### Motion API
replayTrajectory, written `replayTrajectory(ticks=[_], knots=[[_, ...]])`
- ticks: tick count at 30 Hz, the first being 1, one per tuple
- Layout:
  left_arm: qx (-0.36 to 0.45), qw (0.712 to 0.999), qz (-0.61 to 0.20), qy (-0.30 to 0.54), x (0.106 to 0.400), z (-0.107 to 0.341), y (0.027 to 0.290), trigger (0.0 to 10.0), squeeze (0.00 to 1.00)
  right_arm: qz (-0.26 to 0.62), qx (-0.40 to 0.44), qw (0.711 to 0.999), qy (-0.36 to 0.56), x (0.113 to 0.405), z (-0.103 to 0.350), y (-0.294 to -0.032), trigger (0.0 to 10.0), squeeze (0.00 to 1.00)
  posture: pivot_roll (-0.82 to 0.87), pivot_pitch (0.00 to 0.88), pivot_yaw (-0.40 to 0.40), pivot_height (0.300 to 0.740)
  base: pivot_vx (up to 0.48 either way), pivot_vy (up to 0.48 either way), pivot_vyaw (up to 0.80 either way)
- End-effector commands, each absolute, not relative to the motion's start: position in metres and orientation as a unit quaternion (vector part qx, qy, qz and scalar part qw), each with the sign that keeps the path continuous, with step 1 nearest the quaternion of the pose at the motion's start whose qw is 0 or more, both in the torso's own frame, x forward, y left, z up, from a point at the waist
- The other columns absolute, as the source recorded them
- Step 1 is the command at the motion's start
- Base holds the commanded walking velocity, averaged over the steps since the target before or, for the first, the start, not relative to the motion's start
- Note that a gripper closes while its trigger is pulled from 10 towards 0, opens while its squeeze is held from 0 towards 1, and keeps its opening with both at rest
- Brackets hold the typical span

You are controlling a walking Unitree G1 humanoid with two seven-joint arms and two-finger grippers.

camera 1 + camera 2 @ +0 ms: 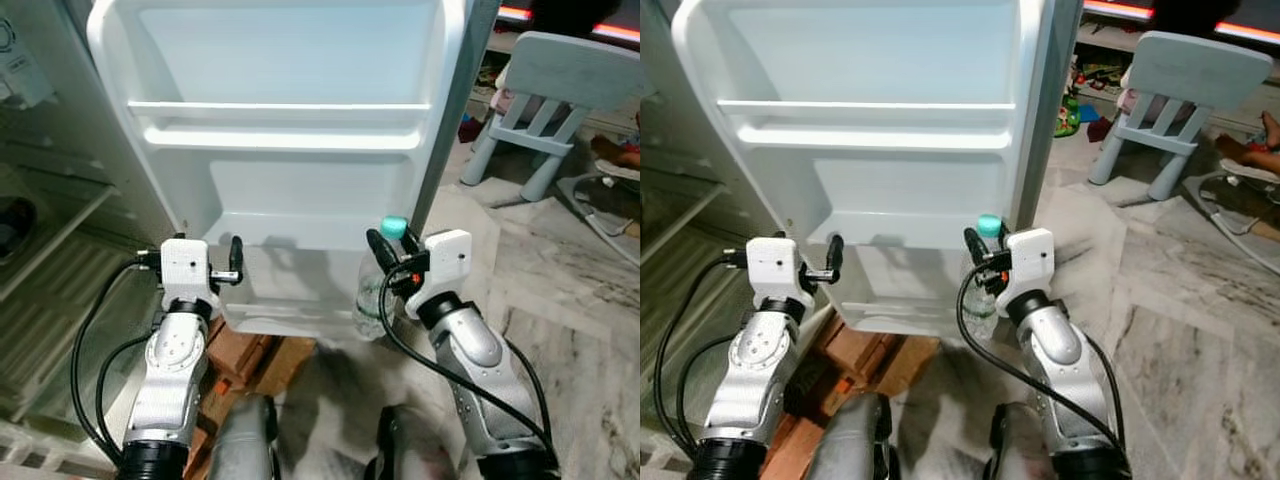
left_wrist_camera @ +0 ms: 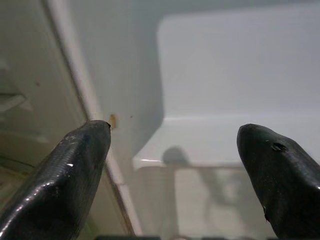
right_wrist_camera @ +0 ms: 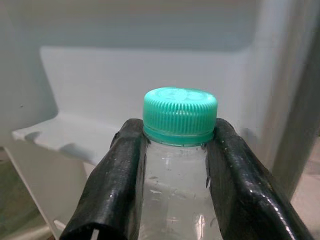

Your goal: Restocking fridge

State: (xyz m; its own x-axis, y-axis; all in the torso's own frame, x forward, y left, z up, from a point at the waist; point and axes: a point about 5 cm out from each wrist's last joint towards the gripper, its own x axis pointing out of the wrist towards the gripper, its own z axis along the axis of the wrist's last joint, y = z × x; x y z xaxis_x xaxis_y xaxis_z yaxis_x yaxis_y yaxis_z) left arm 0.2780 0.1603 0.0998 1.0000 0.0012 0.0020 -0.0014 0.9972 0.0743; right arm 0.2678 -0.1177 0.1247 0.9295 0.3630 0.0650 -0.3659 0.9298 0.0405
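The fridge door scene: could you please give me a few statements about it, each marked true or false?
1. The right gripper is shut on the bottle just below its cap. True.
2. The cap is red. False: it is teal.
3. The left gripper holds a carton. False: its fingers are open, with nothing between them.
4. The fridge door stands open, with its shelves facing the robot. True.
5. The bottle already stands on the upper door shelf. False: it is held in front of the lower part of the door.
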Motion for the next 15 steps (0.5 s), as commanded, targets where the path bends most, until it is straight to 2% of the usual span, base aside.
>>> replayTrajectory(ticks=[1,12,15], knots=[[0.039,0.999,0.009,0.0,0.2768,0.1004,0.1657,10.0,0.0,0.195,0.03,0.979,-0.044,0.2679,0.1312,-0.113,10.0,0.0,0.06,0.063,0.006,0.637,0.0,0.0,0.0],[0.032,0.999,0.005,-0.008,0.2762,0.1034,0.1616,10.0,0.0,0.191,0.018,0.98,-0.043,0.2687,0.1302,-0.1162,10.0,0.0,0.06,0.071,0.004,0.637,0.0,0.0,0.0],[0.033,0.999,0.005,-0.007,0.2754,0.1042,0.1618,10.0,0.0,0.193,0.013,0.98,-0.038,0.2681,0.126,-0.1168,10.0,0.0,0.07,0.083,0.006,0.617,0.0,0.0,0.0]])
